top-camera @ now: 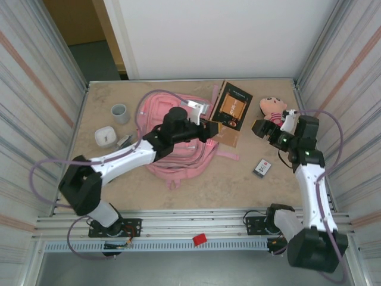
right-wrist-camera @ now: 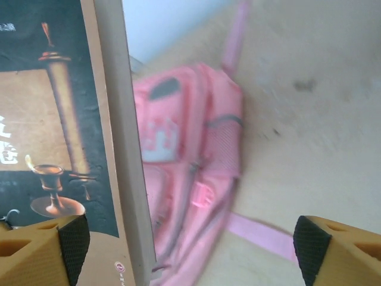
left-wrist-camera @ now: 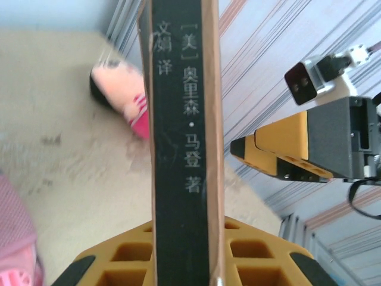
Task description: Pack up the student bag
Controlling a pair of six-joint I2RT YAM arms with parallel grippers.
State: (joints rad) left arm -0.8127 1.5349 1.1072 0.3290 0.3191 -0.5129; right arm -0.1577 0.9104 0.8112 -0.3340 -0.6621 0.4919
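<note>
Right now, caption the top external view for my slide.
Left gripper clamps the brown book beside the pink student bag; right gripper open near the doll.

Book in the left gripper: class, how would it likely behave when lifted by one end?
The book should hold stiff: it looks flat and straight though the left gripper pinches only one end. Its thick spine suggests some weight, so it may sag or pivot in the grip. Its smooth-looking cover could slip.

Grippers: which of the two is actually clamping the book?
The left gripper: its fingers are shut on the book at the spine. The right gripper, near the doll, has its jaws wide apart and grips nothing.
</note>
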